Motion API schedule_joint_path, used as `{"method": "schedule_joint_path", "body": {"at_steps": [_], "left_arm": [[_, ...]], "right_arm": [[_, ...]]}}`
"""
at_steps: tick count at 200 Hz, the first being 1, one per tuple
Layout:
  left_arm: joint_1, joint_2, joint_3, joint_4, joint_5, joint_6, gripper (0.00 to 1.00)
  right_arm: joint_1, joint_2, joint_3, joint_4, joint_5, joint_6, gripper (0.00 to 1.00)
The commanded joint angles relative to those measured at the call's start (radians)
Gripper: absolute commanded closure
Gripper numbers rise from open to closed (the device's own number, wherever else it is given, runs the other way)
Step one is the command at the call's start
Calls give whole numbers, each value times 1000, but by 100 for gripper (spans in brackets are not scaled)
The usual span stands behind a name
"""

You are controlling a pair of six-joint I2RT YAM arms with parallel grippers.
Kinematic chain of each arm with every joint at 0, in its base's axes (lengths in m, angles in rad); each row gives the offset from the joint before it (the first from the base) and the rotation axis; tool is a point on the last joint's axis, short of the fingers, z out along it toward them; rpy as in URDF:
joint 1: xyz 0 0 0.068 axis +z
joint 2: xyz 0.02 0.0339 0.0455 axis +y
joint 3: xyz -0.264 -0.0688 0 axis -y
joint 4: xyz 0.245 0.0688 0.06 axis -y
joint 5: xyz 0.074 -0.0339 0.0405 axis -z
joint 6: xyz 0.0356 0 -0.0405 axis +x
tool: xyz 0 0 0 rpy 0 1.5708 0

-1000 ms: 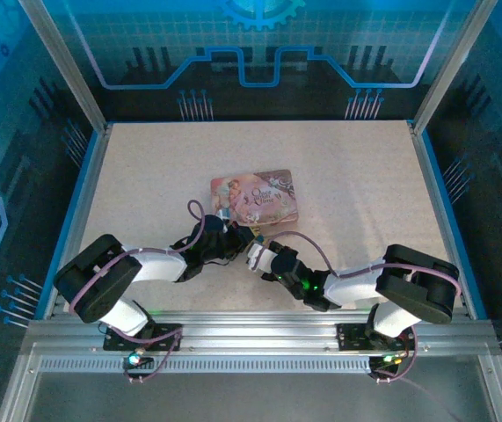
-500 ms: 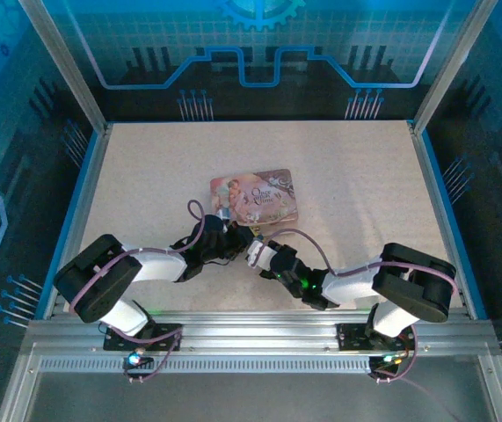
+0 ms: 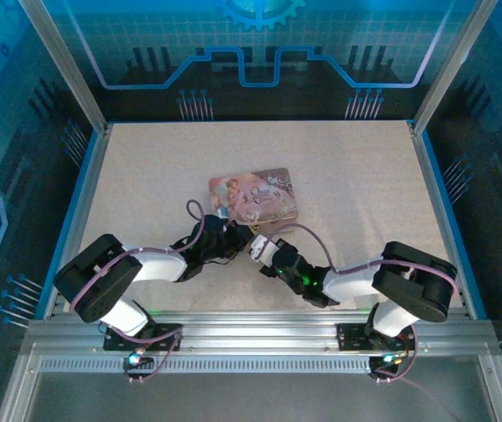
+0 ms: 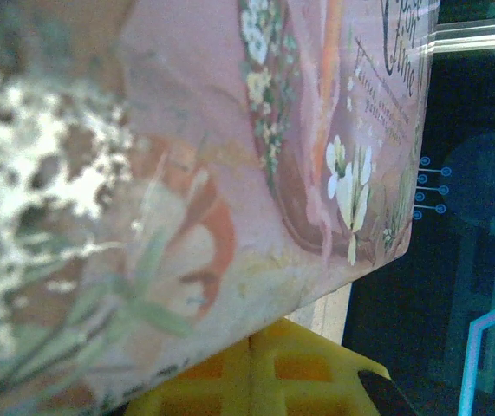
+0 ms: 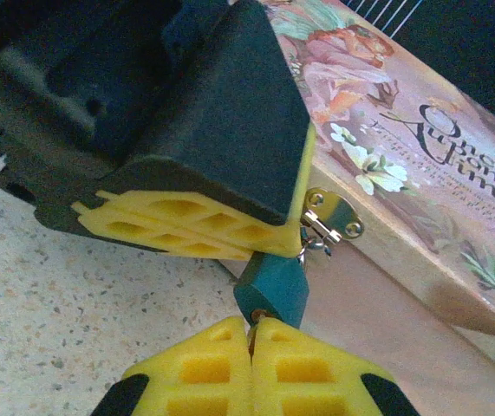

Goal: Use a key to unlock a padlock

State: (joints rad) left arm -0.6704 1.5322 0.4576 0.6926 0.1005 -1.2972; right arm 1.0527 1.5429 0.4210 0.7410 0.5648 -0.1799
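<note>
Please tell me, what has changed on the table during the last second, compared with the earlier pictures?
Very little. The right tool, shut on the key below the padlock, crept slightly toward the tin box, and its arm followed. The box's left end seems nudged a touch leftward. The left tool stayed against the box's near edge. The right tool just took hold of the key; nothing was let go.

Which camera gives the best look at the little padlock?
The right wrist view: the teal padlock hangs close and sharp from the tin box's clasp. From the top external view it is too small to make out.
</note>
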Motion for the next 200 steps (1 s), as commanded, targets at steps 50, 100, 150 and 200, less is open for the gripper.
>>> {"method": "schedule_joint_path", "body": {"at_steps": [50, 100, 150, 200], "left_arm": [[-21, 35, 1, 18, 102, -63, 100], [-22, 42, 1, 21, 100, -62, 100], [-22, 54, 2, 27, 99, -63, 100], [-22, 77, 4, 37, 103, -64, 100]], "right_arm": [[-153, -30, -4, -8, -274, 288, 99], [-238, -13, -15, 16, -438, 432, 99], [-309, 0, 1, -2, -572, 495, 99], [-367, 11, 23, -43, -684, 543, 99]]}}
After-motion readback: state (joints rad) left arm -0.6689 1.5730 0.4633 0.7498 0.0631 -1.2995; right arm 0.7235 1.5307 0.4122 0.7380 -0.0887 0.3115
